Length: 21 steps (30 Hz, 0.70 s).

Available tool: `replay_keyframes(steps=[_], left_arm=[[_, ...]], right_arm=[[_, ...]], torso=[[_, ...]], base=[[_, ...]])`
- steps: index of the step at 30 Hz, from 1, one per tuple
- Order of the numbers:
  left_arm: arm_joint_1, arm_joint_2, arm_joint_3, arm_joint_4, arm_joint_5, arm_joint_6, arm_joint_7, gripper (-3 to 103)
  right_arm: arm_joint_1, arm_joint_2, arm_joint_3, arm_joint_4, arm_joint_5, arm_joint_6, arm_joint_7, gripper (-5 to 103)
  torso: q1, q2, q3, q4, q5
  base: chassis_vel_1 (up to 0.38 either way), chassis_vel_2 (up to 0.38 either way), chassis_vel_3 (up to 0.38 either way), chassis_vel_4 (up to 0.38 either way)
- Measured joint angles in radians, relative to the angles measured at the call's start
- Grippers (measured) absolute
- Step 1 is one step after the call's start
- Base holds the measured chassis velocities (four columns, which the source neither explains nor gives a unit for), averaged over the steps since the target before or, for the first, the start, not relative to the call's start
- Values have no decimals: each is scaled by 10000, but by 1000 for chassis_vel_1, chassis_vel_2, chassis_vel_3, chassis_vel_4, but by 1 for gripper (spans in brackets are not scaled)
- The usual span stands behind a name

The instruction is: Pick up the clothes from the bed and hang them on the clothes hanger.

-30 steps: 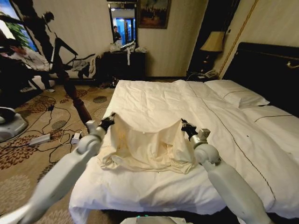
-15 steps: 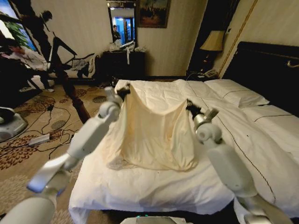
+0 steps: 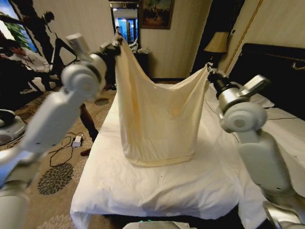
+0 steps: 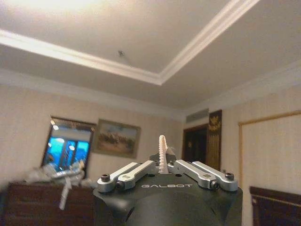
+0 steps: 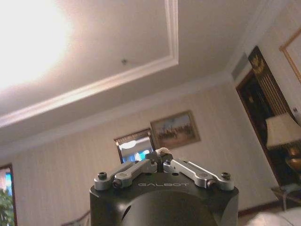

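The cream clothes (image 3: 157, 114) hang spread out above the bed (image 3: 157, 186), held up by both top corners, the lower hem just over the duvet. My left gripper (image 3: 116, 44) is shut on the upper left corner, raised high. My right gripper (image 3: 208, 68) is shut on the upper right corner, somewhat lower. In the left wrist view a thin ridge of cream fabric (image 4: 162, 149) sticks up between the shut fingers of the left gripper (image 4: 163, 165). In the right wrist view a small tuft of cloth (image 5: 163, 151) shows at the shut fingertips of the right gripper (image 5: 160, 160). The clothes hanger is on the wooden stand at the upper left.
White pillows (image 3: 267, 102) and a dark headboard (image 3: 281, 71) lie to the right. A lamp (image 3: 218, 44) stands at the back right. A dark dresser (image 3: 126, 64) stands against the far wall. Cables and a power strip (image 3: 76, 140) lie on the carpet to the left.
Both grippers have risen and carried the shirt up off the duvet. It was bunched on the bed a second ago and now hangs stretched between them.
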Motion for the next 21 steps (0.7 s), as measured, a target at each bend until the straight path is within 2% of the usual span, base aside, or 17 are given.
replay_keyframes(steps=[5, 8, 10, 11, 12, 13, 14, 15, 16, 17, 18, 21], left_arm=[[-642, 344, -106, 126, -408, 154, -61, 0], [-553, 426, -167, 40, -427, 188, -83, 0], [215, 598, -371, -236, -31, 205, -72, 0], [957, 725, -566, -436, 297, 205, -55, 0], [957, 725, -566, -436, 297, 205, -55, 0], [1804, 834, -725, -622, 655, 190, -50, 0], [2044, 857, -758, -675, 752, 185, -50, 0], [2838, 906, -859, -834, 1077, 157, -43, 0], [3992, 883, -1091, -1006, 1583, 96, -34, 0], [4588, 812, -1219, -1061, 1877, 50, -12, 0], [4588, 812, -1219, -1061, 1877, 50, -12, 0], [6071, 424, -1462, -1031, 2624, -72, 15, 0]], right_arm=[[1246, -332, -59, -244, 732, -23, 115, 0], [1246, -453, -37, -224, 851, -37, 125, 0], [618, -552, 139, 65, 763, -37, 122, 0], [-88, -561, 276, 309, 576, -37, 106, 0], [-88, -561, 276, 309, 576, -37, 106, 0], [-680, -531, 358, 494, 375, -40, 86, 0], [-923, -501, 389, 563, 279, -41, 72, 0], [-1575, -369, 462, 735, 6, -41, 27, 0], [-2655, -91, 485, 909, -591, -60, -117, 0], [-3194, 120, 441, 936, -1021, -67, -220, 0], [-3194, 120, 441, 936, -1021, -67, -220, 0], [-4340, 813, 105, 843, -2109, -115, -477, 0]], torso=[[1, 0, 0, 3, -3], [1, 0, -1, 0, 2], [1, 0, -1, -5, 4], [1, 0, -2, -6, 2], [1, 0, -2, -6, 2], [0, 0, -1, -3, 6], [1, 0, 0, -1, 4], [1, 0, 1, 4, -11], [2, 0, 2, 4, -8], [2, 0, 2, 4, 4], [2, 0, 2, 4, 4], [0, 0, 1, -5, 2]], base=[[0, 0, 0, 0], [0, 0, 0, 0], [0, 0, 0, 0], [0, 0, 0, 0], [0, 0, 0, 0], [0, 0, 0, 0], [0, 0, 0, 0], [0, 0, 0, 0], [0, 0, 0, 0], [0, 0, 0, 0], [0, 0, 0, 0], [0, 0, 0, 0]])
